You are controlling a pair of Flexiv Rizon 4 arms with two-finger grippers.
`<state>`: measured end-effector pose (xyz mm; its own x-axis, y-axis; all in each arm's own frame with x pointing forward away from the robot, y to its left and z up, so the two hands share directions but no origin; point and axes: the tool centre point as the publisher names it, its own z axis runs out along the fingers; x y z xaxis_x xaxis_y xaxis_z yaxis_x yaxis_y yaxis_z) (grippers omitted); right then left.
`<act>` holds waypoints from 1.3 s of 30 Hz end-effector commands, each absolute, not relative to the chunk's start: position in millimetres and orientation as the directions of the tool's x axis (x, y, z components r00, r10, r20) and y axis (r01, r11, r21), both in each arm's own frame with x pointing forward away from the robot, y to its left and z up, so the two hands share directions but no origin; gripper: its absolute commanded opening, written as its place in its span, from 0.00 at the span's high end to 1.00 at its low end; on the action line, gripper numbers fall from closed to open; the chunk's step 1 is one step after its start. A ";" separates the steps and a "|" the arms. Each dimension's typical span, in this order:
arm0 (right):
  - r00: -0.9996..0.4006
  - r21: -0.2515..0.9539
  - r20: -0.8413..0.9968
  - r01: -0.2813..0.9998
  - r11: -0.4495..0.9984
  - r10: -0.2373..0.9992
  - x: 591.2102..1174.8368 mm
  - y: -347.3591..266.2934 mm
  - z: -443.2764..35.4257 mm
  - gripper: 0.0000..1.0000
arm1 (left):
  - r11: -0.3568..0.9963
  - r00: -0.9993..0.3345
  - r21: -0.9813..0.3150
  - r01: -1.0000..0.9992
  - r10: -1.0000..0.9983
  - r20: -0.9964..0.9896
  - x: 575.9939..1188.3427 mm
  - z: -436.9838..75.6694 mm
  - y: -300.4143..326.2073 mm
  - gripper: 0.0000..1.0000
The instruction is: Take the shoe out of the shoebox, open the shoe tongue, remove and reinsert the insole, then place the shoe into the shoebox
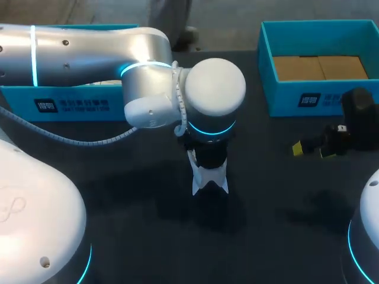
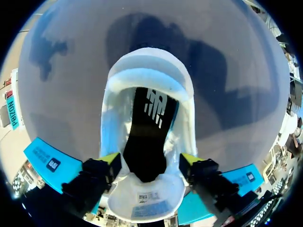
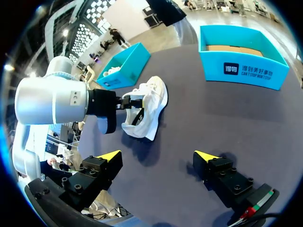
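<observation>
Left fingers (image 2: 110,161): clenched on the white shoe (image 2: 151,75), one yellow tip against each side of its opening. The left gripper (image 2: 150,163) looks down into the shoe, where a black inner panel (image 2: 149,127) shows; whether this is the insole or the tongue cannot be told. The shoe's heel points away from the gripper.

Position: the shoe (image 1: 210,178) is near the middle of the dark surface (image 1: 148,231), outside both boxes. In the right wrist view the shoe (image 3: 150,109) is tipped, its sole turned sideways; whether it touches the surface cannot be told.

Obstruction: in the head view the left arm (image 1: 89,47) reaches in over the middle, and its wrist covers the fingers and most of the shoe.

Right gripper (image 3: 158,156): fingers spread wide and released, nothing between them. It hangs near the surface's right edge (image 1: 312,150), well apart from the shoe.

Surroundings: a blue shoebox (image 1: 308,97) at the back right corner shows brown cardboard inside. A second blue shoebox (image 1: 59,105) lies at the back left, partly behind the left arm, with something white inside (image 3: 112,71).
</observation>
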<state>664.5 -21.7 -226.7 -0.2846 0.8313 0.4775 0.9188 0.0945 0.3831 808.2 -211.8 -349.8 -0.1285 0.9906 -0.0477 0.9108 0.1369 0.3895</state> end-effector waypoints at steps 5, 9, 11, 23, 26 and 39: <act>-0.283 0.382 0.476 0.919 0.094 0.833 663.7 -21.2 -226.8 0.00 | 0.135 -0.127 0.368 0.920 0.991 -0.046 810.8 -348.6 -213.6 0.00; -0.283 0.382 0.476 0.919 0.094 0.833 663.7 -21.2 -226.8 0.00 | 0.133 -0.125 0.358 0.924 0.991 -0.046 811.8 -346.0 -213.5 0.00; -0.283 0.382 0.476 0.919 0.094 0.833 663.7 -21.2 -226.8 0.00 | 0.134 -0.123 0.358 0.924 0.991 -0.053 813.0 -341.8 -213.7 0.00; -0.283 0.382 0.476 0.919 0.094 0.833 663.7 -21.2 -226.8 0.00 | 0.149 -0.130 0.367 0.918 0.989 -0.076 832.1 -321.6 -218.1 0.00; -0.283 0.382 0.476 0.919 0.094 0.833 663.7 -21.2 -226.8 0.00 | 0.156 -0.131 0.380 0.912 0.987 -0.090 841.9 -310.3 -218.8 0.00; -0.283 0.382 0.476 0.919 0.094 0.833 663.7 -21.2 -226.8 0.00 | 0.123 -0.096 0.363 0.924 0.991 -0.091 849.0 -287.6 -213.2 0.94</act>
<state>664.5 -21.8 -226.7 -0.2845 0.8313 0.4775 0.9189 0.0945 0.3830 850.0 -219.1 -292.2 -0.1007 0.9912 -0.0865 0.9222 0.1256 0.3658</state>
